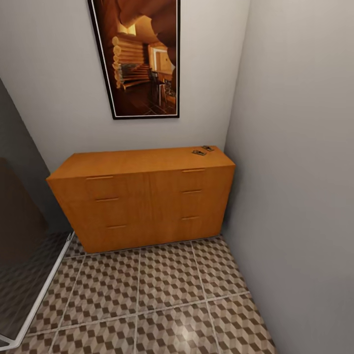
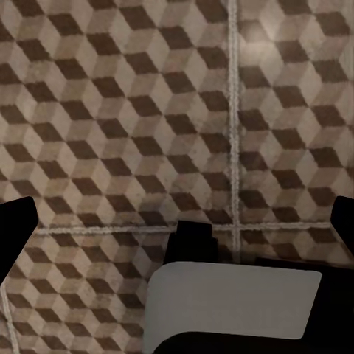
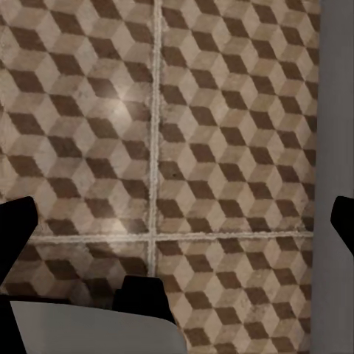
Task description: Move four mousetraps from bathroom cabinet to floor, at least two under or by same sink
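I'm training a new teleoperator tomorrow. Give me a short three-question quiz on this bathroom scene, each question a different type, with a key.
1. True or false: the mousetraps in the head view lie on the bathroom floor.
2. Multiple choice: where on the cabinet do they sit? A) on top, near the end by the right wall B) in an open drawer C) on top, at the end by the shower
3. Fill in: in the wrist views, the fingers of the left gripper and right gripper are spread ____ above the tiles, holding nothing.

Key: 1 false, they are on the cabinet top. 2 A. 3 apart.
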